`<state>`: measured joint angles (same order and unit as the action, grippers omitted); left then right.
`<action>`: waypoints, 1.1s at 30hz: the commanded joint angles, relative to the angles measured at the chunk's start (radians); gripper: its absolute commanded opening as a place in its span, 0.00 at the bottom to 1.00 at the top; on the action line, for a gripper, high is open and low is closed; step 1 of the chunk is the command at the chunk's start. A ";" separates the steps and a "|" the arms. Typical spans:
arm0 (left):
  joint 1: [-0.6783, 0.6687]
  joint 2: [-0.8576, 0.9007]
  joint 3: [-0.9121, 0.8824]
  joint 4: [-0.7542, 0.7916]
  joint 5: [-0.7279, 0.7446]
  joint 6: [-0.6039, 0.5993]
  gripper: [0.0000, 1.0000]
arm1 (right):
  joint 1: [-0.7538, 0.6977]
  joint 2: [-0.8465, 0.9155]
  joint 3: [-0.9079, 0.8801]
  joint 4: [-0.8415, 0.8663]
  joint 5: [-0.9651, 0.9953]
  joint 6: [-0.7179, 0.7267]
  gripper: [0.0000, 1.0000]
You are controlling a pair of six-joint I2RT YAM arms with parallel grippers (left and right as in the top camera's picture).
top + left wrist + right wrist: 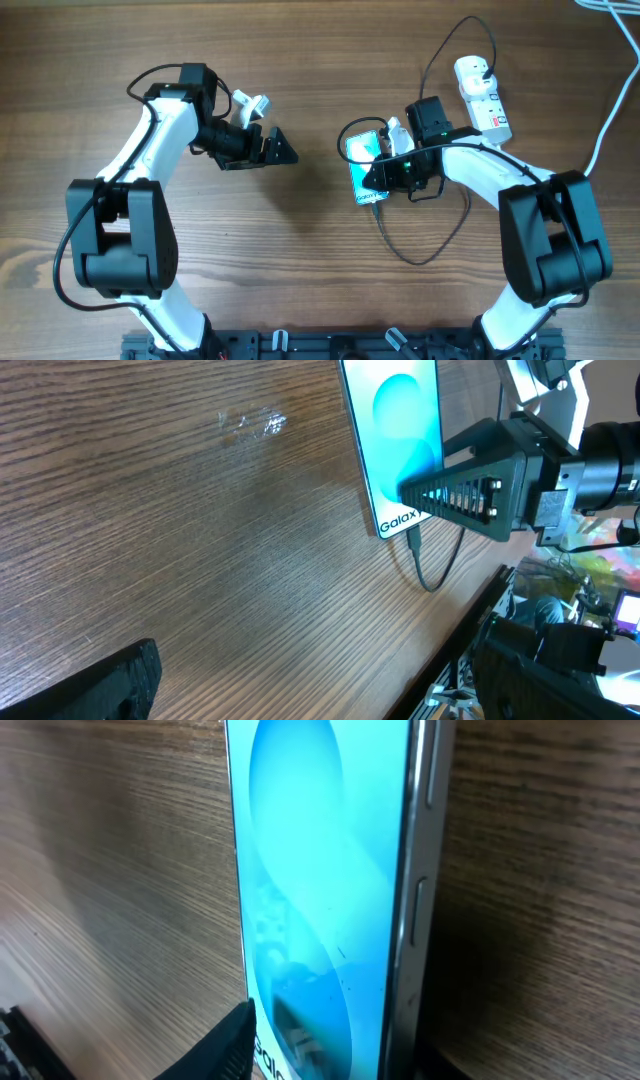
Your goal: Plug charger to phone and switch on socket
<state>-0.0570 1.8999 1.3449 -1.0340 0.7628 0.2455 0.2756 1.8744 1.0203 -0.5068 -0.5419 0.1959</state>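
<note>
While on table (200,540), charger (415,545) in phone (400,420)

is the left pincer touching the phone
Apart. The overhead view shows a stretch of tabletop between the left pincer and the phone.

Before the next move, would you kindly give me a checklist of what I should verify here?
1. Tip of charger in phone: ok, it looks seated at the bottom edge.
2. Phone free of right gripper: not ok, the gripper sits over it.
3. Spare left gripper: ok, open and empty.
4. Whether socket is on: cannot tell, too small to read.
5. Other end of charger at socket: ok, the black lead meets it.
</note>
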 commanded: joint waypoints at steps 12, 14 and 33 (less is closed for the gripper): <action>0.003 0.011 -0.004 0.003 -0.006 0.008 1.00 | -0.001 0.018 0.000 0.000 0.074 -0.001 0.47; 0.003 0.011 -0.004 0.003 -0.006 0.008 1.00 | -0.001 0.018 0.000 0.000 0.074 -0.001 0.50; 0.003 0.011 -0.004 0.003 -0.006 0.008 1.00 | -0.001 0.018 0.000 -0.003 0.074 -0.001 0.93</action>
<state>-0.0570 1.8999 1.3449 -1.0340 0.7589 0.2455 0.2790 1.8587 1.0409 -0.5068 -0.5716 0.2035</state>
